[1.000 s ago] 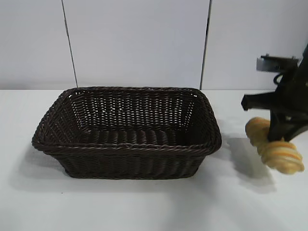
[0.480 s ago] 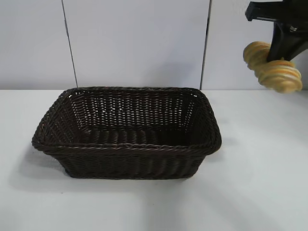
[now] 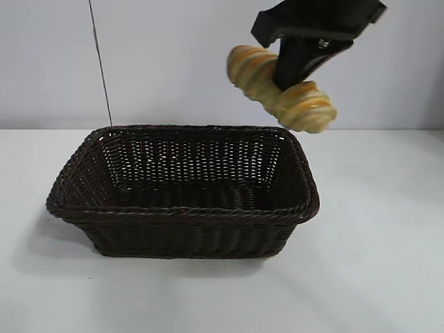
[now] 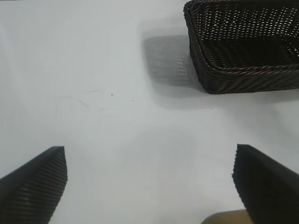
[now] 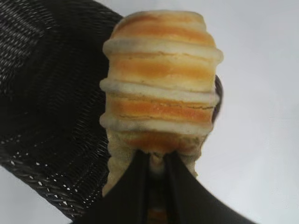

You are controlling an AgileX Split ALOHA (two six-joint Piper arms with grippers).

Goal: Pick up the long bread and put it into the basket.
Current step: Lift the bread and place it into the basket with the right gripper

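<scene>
The right gripper (image 3: 300, 66) is clamped on the long bread (image 3: 281, 88), high above the basket (image 3: 182, 211) at its two o'clock corner, tilted crosswise. The left gripper (image 4: 149, 182) waits apart, spread wide

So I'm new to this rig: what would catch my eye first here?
The long bread, striped gold and orange, hangs tilted in the air, clamped by the right gripper above the basket's far right corner. Below it, the dark woven basket sits empty on the white table. The left gripper waits open, off to the side.
</scene>
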